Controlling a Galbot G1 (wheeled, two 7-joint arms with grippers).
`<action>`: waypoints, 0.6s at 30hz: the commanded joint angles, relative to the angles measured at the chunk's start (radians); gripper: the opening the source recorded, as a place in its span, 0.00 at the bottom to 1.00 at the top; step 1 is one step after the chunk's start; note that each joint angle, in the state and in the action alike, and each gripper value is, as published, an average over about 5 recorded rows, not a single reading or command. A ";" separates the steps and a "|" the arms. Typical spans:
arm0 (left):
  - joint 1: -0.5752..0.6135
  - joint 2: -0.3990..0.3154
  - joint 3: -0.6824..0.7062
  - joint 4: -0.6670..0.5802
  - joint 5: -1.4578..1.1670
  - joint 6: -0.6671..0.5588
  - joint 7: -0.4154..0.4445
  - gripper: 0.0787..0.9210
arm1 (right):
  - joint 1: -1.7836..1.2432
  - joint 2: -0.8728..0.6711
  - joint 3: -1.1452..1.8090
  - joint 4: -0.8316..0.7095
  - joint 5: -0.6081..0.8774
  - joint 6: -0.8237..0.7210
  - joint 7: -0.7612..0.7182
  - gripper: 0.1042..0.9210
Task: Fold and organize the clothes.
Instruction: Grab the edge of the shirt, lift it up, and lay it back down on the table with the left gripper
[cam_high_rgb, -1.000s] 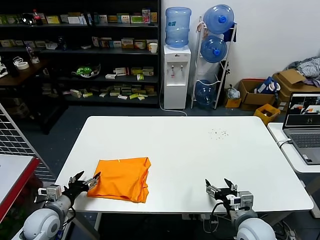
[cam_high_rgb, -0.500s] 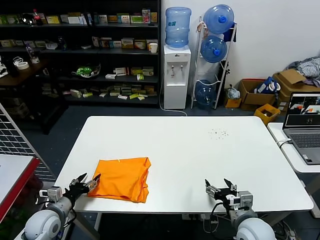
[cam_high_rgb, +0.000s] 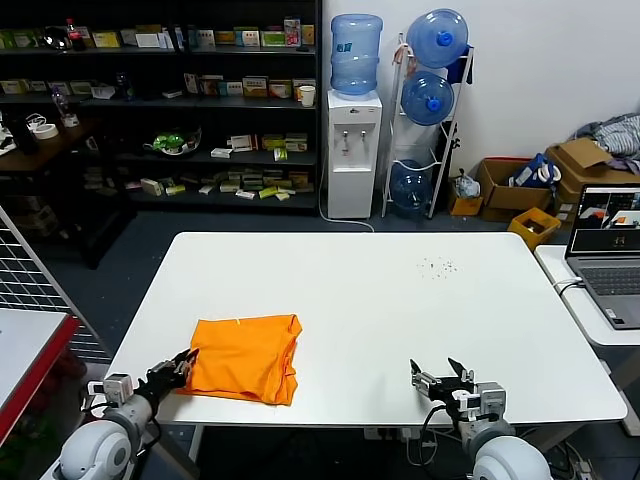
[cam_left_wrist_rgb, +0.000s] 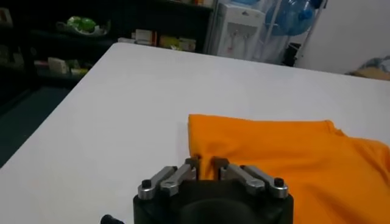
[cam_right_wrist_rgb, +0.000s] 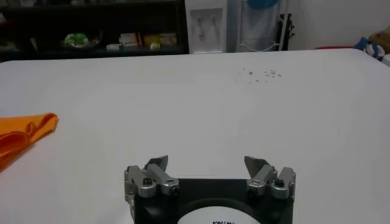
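Where the white tabletop (cam_high_rgb: 380, 300) meets its near left edge, a folded bright orange T-shirt (cam_high_rgb: 243, 357) is seen lying flat, a small white neck label showing at its far edge. The left claw (cam_high_rgb: 184, 364) is positioned at the shirt's near left corner, low over the tabletop. From the left wrist view, the left claw (cam_left_wrist_rgb: 204, 163) is shown with its two fingertips (cam_left_wrist_rgb: 192, 163) drawn almost together, a narrow gap left between them, right at the hem of the T-shirt (cam_left_wrist_rgb: 286, 161). Whether a fold of cloth is actually pinched there cannot be told for certain, since the tips sit against the fabric edge and little is seen in the gap.

The right claw (cam_high_rgb: 441, 376) is held at the near right edge of the tabletop, well apart from the shirt, with its fingers spread wide and nothing between them. In the right wrist view the right claw (cam_right_wrist_rgb: 210, 164) is seen spread over bare white surface, and only a corner of the T-shirt (cam_right_wrist_rgb: 24, 134) is visible far off to one side.

A scatter of small dark specks (cam_high_rgb: 437, 266) is seen on the far right part of the tabletop. Beyond the tabletop, a water dispenser (cam_high_rgb: 354, 125) stands against the wall beside dark shelving (cam_high_rgb: 160, 100), and an open laptop (cam_high_rgb: 606, 250) rests on a side table at the right.
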 joint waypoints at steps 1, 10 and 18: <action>-0.001 -0.013 0.000 -0.009 0.000 0.001 -0.004 0.17 | 0.002 0.000 -0.002 -0.001 0.001 0.000 0.001 0.88; 0.026 -0.028 -0.039 -0.157 0.043 0.037 -0.068 0.02 | 0.005 0.003 -0.002 -0.002 0.001 0.003 0.002 0.88; 0.082 -0.028 -0.122 -0.380 0.091 0.157 -0.214 0.02 | 0.005 0.000 0.000 0.002 0.002 0.006 0.000 0.88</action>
